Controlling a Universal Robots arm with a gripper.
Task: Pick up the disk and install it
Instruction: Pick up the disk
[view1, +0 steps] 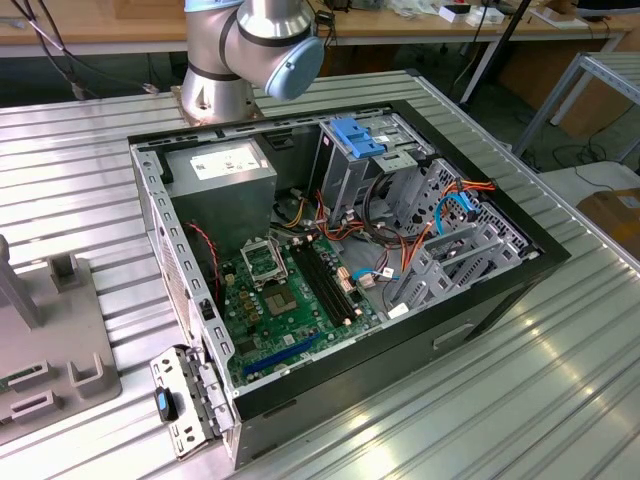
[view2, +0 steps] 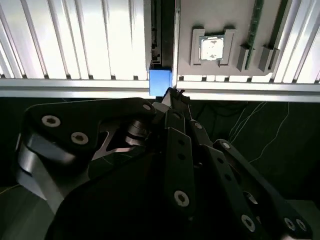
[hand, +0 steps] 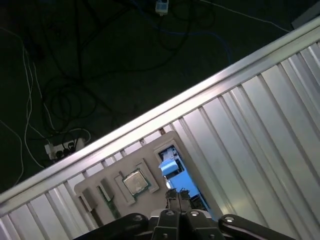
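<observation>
Your end effector (view2: 172, 94) has its tips drawn together and grips nothing. It sits just beside the blue end of the disk (view2: 160, 80). The disk stands on edge in a slot of the grey tray (view2: 186, 50), near a processor chip (view2: 210, 48). The tray rests on the ribbed table (view2: 75, 40). In the exterior view, the open computer case (view1: 480, 300) lies on the table, to the exterior view's right of the tray.

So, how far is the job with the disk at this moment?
Nothing looks done yet: the disk stands in the grey tray at the edge of the table, not in the computer case. In hand: the gripper is right at its blue rail. Left: lifting it and installing it.
</observation>
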